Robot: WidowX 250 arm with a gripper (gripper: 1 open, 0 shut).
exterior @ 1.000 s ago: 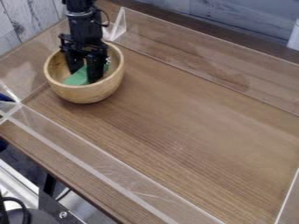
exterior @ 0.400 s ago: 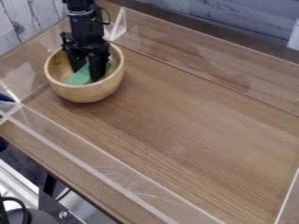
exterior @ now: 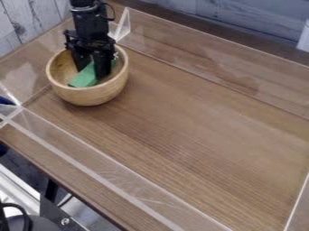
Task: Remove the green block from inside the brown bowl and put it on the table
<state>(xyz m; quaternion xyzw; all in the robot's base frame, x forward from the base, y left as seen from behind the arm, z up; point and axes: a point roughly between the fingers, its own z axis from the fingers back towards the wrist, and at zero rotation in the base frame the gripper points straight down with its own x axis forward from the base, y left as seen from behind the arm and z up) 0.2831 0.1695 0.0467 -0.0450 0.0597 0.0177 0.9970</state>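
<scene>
The brown bowl [exterior: 87, 88] stands at the left of the table [exterior: 193, 126]. Inside it lies the green block [exterior: 83, 78], tilted, its lower end resting on the bowl's pale inside. My black gripper [exterior: 90, 70] reaches straight down into the bowl, its fingers shut on the block's middle. The block's middle part is hidden behind the fingers.
Low clear plastic walls [exterior: 72, 153] edge the tabletop on all sides. A pale plank wall lies behind the table at the upper left. To the right of the bowl stretches a wide span of wood-grain surface.
The gripper has crept slightly up and to the right with the green block in it; the block now shows a little more below the fingers. The bowl has not moved.
</scene>
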